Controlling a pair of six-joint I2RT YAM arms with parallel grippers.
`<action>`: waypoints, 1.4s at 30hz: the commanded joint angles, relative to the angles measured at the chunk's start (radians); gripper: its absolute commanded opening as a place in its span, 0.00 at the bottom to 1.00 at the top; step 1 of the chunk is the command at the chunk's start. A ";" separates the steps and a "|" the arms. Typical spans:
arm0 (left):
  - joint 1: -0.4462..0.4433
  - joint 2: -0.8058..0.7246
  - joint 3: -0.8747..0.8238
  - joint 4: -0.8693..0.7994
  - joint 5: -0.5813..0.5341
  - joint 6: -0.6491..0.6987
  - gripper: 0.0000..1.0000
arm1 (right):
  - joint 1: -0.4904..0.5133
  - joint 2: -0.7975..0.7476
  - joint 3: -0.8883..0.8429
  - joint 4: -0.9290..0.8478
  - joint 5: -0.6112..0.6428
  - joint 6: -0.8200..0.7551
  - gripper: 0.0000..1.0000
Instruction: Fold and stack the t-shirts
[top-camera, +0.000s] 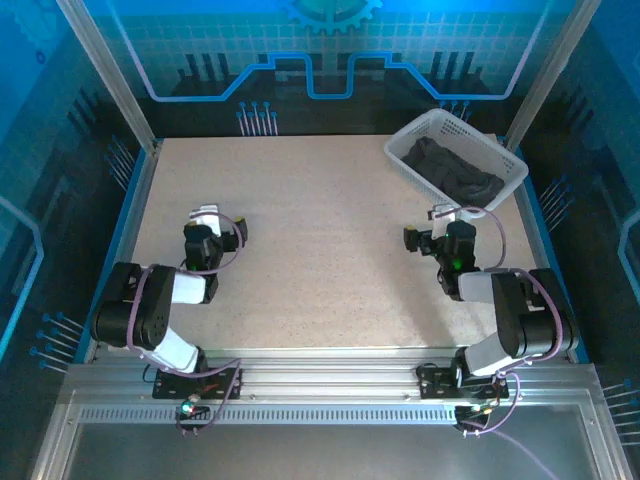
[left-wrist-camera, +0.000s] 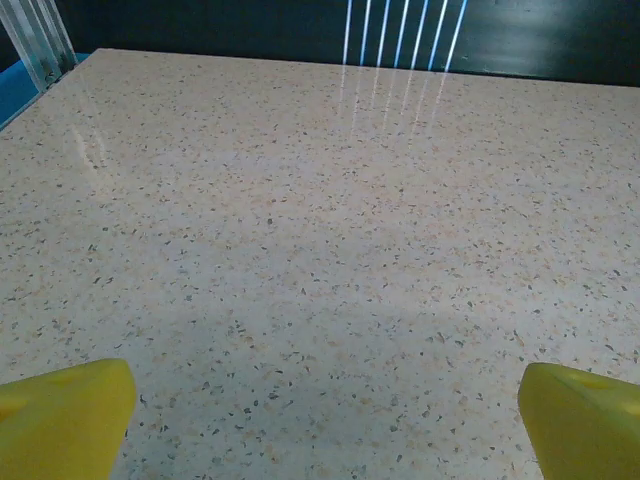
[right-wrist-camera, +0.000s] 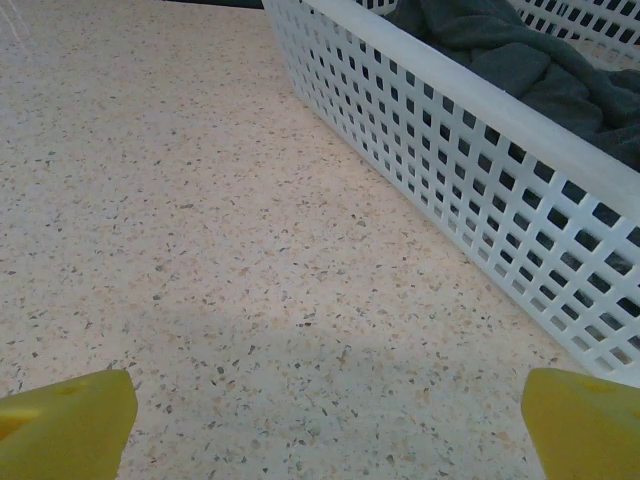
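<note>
Dark charcoal t-shirts (top-camera: 455, 172) lie crumpled inside a white lattice basket (top-camera: 409, 140) at the back right of the table; the same cloth (right-wrist-camera: 520, 60) shows over the basket's rim in the right wrist view. My right gripper (top-camera: 432, 227) stands open just in front of the basket, its yellow fingertips (right-wrist-camera: 70, 420) wide apart over bare table. On the left side my left gripper (top-camera: 212, 227) is open too, yellow fingertips (left-wrist-camera: 60, 415) spread, nothing between them, far from the shirts.
The speckled beige tabletop (top-camera: 320, 230) stretches between the two arms. Blue edging and metal frame posts (top-camera: 110, 70) border the table. The basket wall (right-wrist-camera: 470, 170) runs diagonally close to the right gripper's right side.
</note>
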 joint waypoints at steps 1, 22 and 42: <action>-0.003 -0.011 0.003 -0.007 0.019 0.008 0.99 | -0.009 0.003 0.024 0.005 -0.007 -0.011 1.00; -0.004 -0.014 -0.008 0.012 0.013 0.006 0.99 | -0.008 -0.013 0.023 -0.005 0.004 -0.008 1.00; -0.096 -0.149 0.880 -1.209 0.225 -0.604 0.99 | -0.096 0.289 1.397 -1.580 0.057 0.550 0.83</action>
